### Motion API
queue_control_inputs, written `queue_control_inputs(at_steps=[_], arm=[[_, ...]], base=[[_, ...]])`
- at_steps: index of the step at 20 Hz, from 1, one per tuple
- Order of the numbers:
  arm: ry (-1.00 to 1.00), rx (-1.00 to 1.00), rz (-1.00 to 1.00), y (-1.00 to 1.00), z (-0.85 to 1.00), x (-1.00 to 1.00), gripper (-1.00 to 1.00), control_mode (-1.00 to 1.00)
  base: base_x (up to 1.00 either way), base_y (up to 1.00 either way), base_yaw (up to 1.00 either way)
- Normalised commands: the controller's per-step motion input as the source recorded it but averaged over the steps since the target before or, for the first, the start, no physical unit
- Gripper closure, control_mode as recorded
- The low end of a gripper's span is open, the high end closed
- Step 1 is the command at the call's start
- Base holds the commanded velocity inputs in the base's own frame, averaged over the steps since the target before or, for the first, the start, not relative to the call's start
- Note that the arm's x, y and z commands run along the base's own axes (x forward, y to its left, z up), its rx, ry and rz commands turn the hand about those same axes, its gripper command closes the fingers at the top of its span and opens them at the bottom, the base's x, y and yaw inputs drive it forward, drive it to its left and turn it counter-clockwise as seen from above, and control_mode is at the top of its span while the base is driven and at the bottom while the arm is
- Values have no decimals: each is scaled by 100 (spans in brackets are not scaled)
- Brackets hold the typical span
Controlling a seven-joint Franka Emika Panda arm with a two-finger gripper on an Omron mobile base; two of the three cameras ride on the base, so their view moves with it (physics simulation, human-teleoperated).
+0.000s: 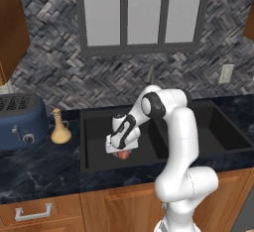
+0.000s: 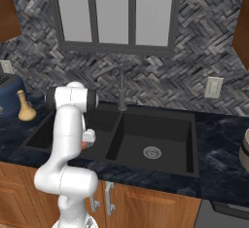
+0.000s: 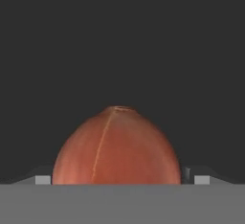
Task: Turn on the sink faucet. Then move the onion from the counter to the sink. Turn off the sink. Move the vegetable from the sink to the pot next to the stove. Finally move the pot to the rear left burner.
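hand (image 1: 122,152): down in the sink's (image 1: 94,164) left basin, fingers spread wide either side of the onion (image 3: 116,146), not clamping it | onion: in that left basin, right under the hand | faucet (image 2: 121,88): behind the sink's middle divider

Even, flat rendered light, soft faint shadows, no glare, coarse pixelation, dim dark hand view

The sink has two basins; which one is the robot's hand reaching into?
The basin nearer the toaster, not the one with the visible silver drain. The gripper sits open around the onion there.
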Motion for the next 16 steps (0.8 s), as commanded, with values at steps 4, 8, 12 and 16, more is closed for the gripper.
queue_control_inputs(at_steps=[4,8,12,16], arm=[[0,0,-1,0,-8,-2,-100,-100],[0,0,-4,0,-5,-24,-100,-100],[0,0,-6,0,-4,-29,-100,-100],[0,0,-5,0,-4,-27,-100,-100]], base=[[0,0,0],[0,0,0],[0,0,0],[0,0,0]])
